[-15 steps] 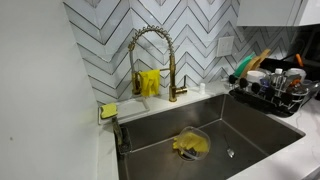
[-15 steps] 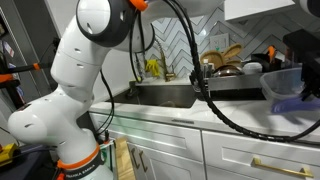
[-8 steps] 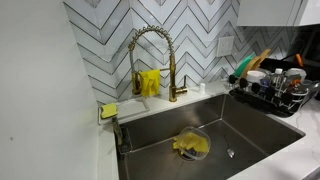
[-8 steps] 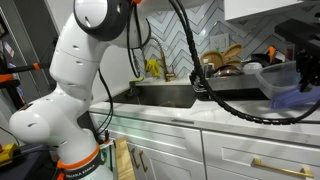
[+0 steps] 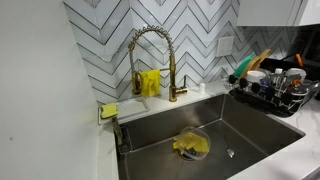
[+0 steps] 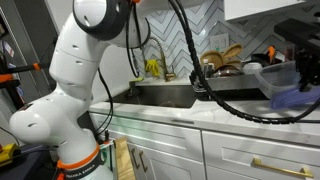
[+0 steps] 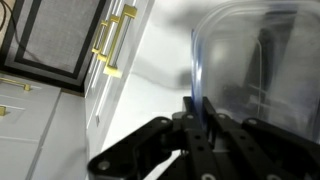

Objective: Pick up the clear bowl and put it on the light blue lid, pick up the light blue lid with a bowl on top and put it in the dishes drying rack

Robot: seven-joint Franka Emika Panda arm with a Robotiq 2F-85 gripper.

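Note:
In an exterior view my gripper hangs above the counter at the far right, shut on the edge of the light blue lid. The clear bowl rests on top of the lid. In the wrist view the two black fingers pinch the thin blue lid edge, and the clear bowl fills the upper right. The dish drying rack stands on the counter to the right of the sink, to the left of the held lid. It also shows at the right of the sink in an exterior view.
A gold faucet stands behind the steel sink, which has a yellow item over its drain. The rack holds several dishes and utensils. White cabinets with gold handles lie below the counter. The robot's arm rises at the left.
The gripper with the lid and bowl rose slightly and shifted a little toward the rack over the last second. It is still moving slowly.

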